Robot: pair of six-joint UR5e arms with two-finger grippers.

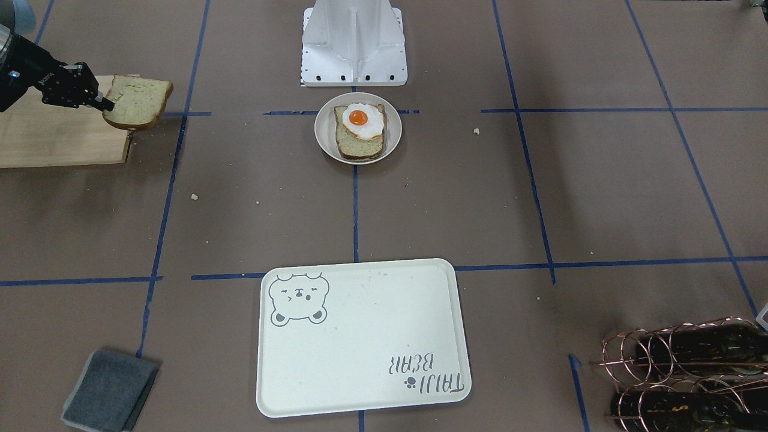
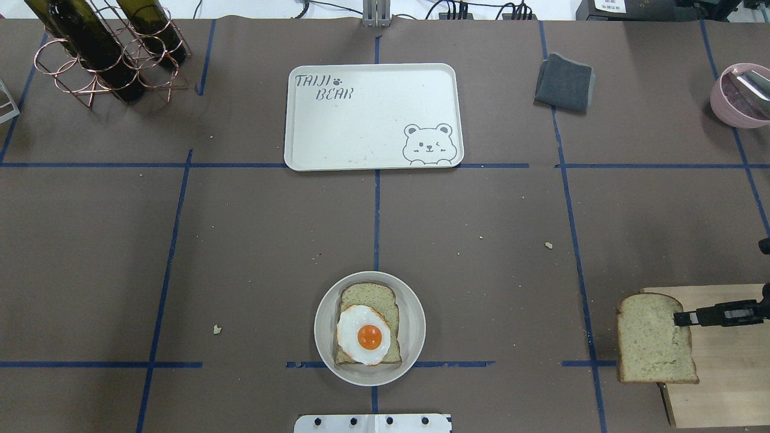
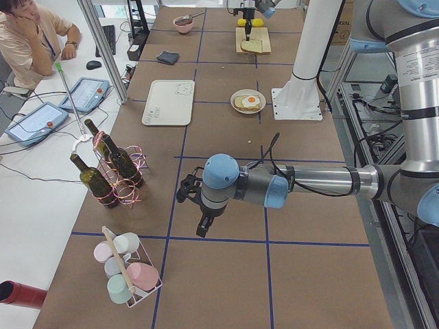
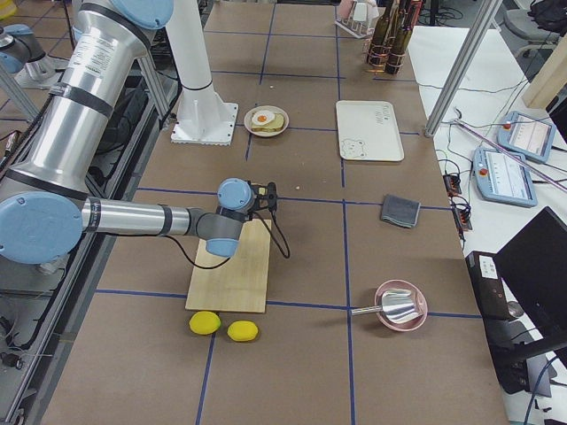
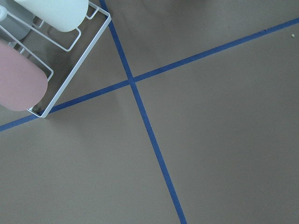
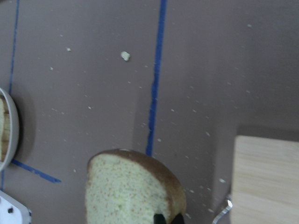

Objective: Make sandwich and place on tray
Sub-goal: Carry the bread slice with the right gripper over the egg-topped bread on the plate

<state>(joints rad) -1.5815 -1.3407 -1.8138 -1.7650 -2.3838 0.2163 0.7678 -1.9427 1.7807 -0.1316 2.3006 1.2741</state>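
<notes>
A round beige plate (image 1: 393,137) near the robot's base holds one bread slice (image 1: 354,146) with a fried egg (image 1: 362,120) on top; it also shows in the overhead view (image 2: 415,325). My right gripper (image 1: 107,104) is shut on the crust edge of a second bread slice (image 1: 138,102), held flat over the corner of the wooden cutting board (image 1: 54,135). That slice also shows in the overhead view (image 2: 654,340) and the right wrist view (image 6: 131,189). The cream bear tray (image 1: 360,342) lies across the table, nothing on it. My left gripper (image 3: 203,227) hangs over bare table far off; it is wide open.
A copper wine rack with dark bottles (image 2: 102,54) and a folded grey cloth (image 2: 565,82) flank the tray. A pink bowl (image 2: 740,96) sits at the far right. Two lemons (image 4: 221,326) lie beyond the board. A wire cup rack (image 5: 70,70) is near the left wrist.
</notes>
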